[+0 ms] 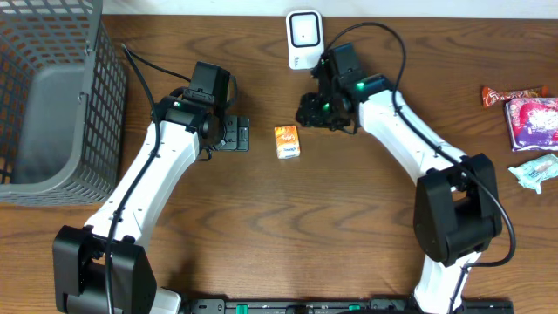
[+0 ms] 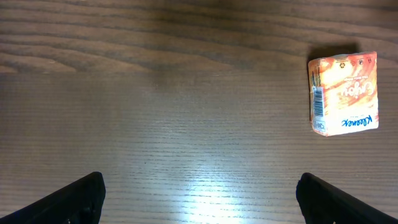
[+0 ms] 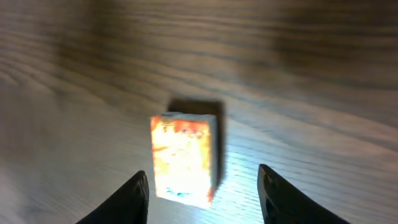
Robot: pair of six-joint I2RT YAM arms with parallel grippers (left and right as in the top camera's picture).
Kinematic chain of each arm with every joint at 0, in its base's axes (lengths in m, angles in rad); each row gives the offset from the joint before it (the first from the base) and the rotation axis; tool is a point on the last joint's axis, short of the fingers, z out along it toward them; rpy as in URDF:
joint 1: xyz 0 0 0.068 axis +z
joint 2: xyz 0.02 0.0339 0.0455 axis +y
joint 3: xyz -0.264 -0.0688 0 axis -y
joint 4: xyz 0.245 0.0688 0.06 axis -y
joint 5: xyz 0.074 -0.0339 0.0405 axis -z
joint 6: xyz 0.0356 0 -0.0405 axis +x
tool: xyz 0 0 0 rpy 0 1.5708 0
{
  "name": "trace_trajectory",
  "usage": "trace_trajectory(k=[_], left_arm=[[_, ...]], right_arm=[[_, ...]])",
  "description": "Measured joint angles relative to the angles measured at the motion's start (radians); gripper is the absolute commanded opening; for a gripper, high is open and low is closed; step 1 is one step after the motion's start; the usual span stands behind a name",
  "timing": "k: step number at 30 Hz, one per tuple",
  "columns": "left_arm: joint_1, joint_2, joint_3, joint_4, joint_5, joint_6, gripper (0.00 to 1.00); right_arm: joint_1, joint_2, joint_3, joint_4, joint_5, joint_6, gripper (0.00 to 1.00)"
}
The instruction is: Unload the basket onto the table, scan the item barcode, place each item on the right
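I see 1 small orange Kleenex tissue pack (image 1: 287, 142), barcode on 1 narrow side, lying flat on the worktop (image 1: 349, 218) toward its back edge, near 1 white scanner (image 1: 304, 37). My left fingers (image 2: 74, 199) and right fingers (image 3: 134, 198) are released, grasping nothing.

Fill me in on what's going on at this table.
Two robot arms are set up to scan an orange tissue pack. The pack lies on the wooden table between them, and neither arm holds it. The right gripper hovers close to it with its jaws apart. The left gripper sits on the pack's other side, jaws wide open. A white device, probably the scanner, stands at the far edge, apart from the pack.
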Motion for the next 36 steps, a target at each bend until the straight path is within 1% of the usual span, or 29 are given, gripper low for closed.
trace_trajectory(k=[5,8,10,11,13,15,16,22,24,28,32,36], left_arm=[[0.000,0.000,0.000,0.000,0.000,0.000,0.98],[0.000,0.000,0.000,0.000,0.000,0.000,0.98],[0.000,0.000,0.000,0.000,0.000,0.000,0.98],[0.000,0.000,0.000,0.000,0.000,0.000,0.98],[0.000,0.000,0.000,0.000,0.000,0.000,0.98],[0.000,0.000,0.000,0.000,0.000,0.000,0.98],[0.000,0.000,0.000,0.000,0.000,0.000,0.98],[0.000,0.000,0.000,0.000,0.000,0.000,0.98],[0.000,0.000,0.000,0.000,0.000,0.000,0.98],[0.000,0.000,0.000,0.000,0.000,0.000,0.98],[0.000,0.000,0.000,0.000,0.000,0.000,0.98],[0.000,0.000,0.000,0.000,0.000,0.000,0.98]], right_arm=[[0.029,0.039,0.000,0.003,-0.008,0.000,0.52],[0.040,0.093,0.000,0.023,-0.010,0.000,0.52],[0.047,0.138,0.000,0.031,-0.011,0.000,0.51],[0.053,0.163,0.000,0.031,-0.010,0.000,0.46],[0.058,0.171,0.004,0.041,-0.023,-0.002,0.23],[0.061,0.178,0.005,0.042,-0.042,0.000,0.05],[0.062,0.181,0.006,0.047,-0.061,-0.004,0.01],[0.050,0.181,0.010,0.047,-0.115,-0.010,0.01],[0.033,0.181,0.008,0.042,-0.170,-0.032,0.01],[-0.030,0.182,0.004,0.036,-0.352,-0.097,0.01],[-0.138,0.182,0.003,0.034,-0.603,-0.161,0.01],[-0.228,0.182,0.003,0.014,-0.814,-0.222,0.01]])
